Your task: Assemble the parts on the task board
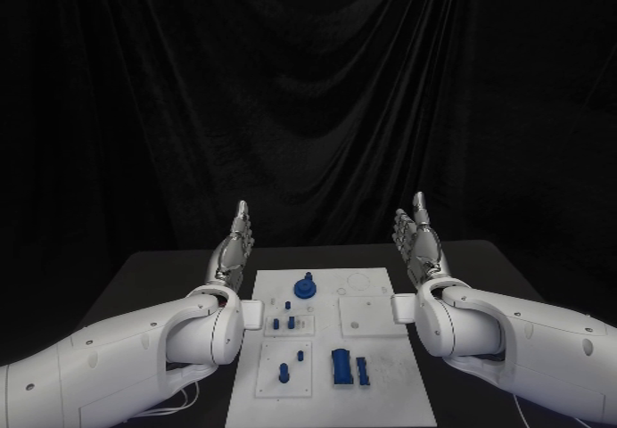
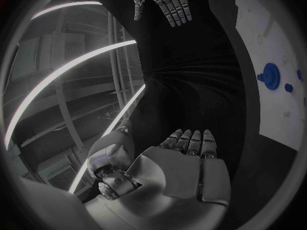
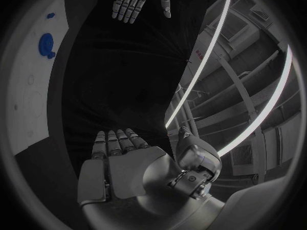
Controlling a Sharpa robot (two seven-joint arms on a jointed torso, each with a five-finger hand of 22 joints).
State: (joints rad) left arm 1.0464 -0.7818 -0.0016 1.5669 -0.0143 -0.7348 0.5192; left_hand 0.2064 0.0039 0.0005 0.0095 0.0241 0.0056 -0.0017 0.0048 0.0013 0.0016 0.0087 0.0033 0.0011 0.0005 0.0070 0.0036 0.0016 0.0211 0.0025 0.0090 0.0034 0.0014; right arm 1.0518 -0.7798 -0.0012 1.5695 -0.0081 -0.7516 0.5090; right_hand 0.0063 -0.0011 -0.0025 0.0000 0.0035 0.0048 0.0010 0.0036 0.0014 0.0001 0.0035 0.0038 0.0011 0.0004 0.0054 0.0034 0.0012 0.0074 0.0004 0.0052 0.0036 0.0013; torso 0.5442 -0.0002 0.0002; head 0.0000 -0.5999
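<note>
The white task board lies in the middle of the black table. On it sit a round blue part, small blue pegs and two taller blue blocks. My left hand is raised above the table to the left of the board, fingers straight and close together, holding nothing. My right hand is raised the same way to the right of the board, empty. In the left wrist view my left hand is flat with the round blue part beside it; my right hand is likewise flat.
Bare black table lies on both sides of the board. A black curtain hangs behind the table. White raised plates with holes sit on the board around the blue parts.
</note>
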